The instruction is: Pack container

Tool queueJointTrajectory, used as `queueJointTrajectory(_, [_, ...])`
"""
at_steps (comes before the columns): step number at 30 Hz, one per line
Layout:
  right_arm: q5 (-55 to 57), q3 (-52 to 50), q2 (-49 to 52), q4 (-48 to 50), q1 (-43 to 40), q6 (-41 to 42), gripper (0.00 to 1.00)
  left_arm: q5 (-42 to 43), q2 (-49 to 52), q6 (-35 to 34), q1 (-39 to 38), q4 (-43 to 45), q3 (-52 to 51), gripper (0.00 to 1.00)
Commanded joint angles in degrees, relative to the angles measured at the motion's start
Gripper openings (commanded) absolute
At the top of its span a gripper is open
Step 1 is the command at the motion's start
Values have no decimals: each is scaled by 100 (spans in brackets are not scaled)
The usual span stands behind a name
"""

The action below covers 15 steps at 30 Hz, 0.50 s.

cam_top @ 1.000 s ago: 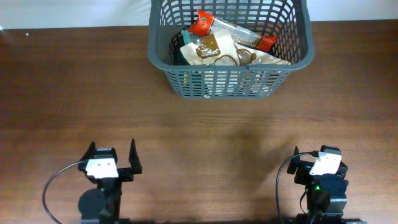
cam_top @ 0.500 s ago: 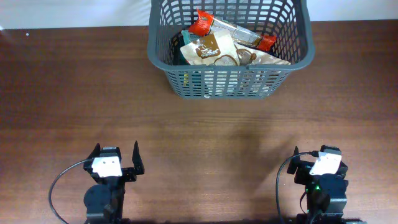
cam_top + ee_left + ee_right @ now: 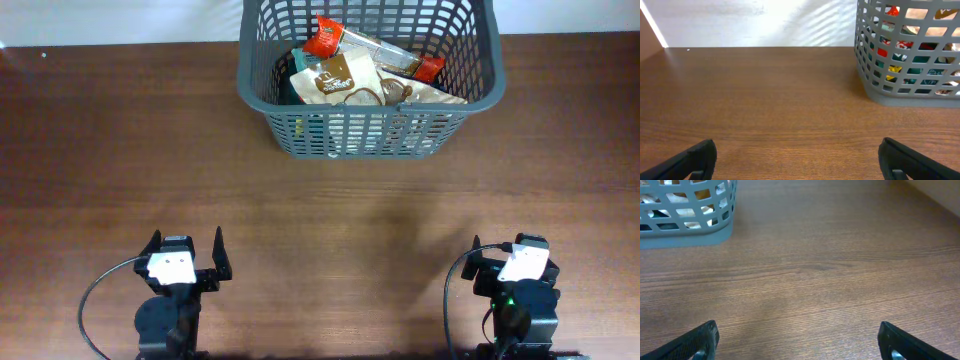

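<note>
Parking pose, by the look of it: both arms sit at the near edge of the brown wooden table (image 3: 90,150), well apart from the large dark grey plastic lattice-walled container (image 3: 370,135), which stands at the far edge, a little right of centre (nearer the right arm's side). Left tool (image 3: 186,248) has its jaws spread wide with nothing between them. Right tool (image 3: 799,342) is likewise fully spread and empty, with only bare wood ahead in its wrist view. Inside the container a brown-and-cream foil pouch (image 3: 340,78) lies on top, a clear wrapper with red ends (image 3: 372,50) lies behind it, and something teal shows through the slots. No loose packet shows on the table in any view. Judgement: packing looks finished or close to it, and the step in hand is the rest pose. A next move, if any, calls for a fresh item within reach; otherwise there is nothing to grasp.
</note>
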Motion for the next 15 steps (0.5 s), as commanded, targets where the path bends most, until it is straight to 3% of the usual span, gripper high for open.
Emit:
queueJointTrajectory(1, [-11, -44, -55, 11, -48, 66, 99, -42, -55, -35, -33, 28, -44, 99])
queueJointTrajectory(15, [-11, -44, -55, 11, -48, 66, 99, -42, -55, -35, -33, 31, -44, 99])
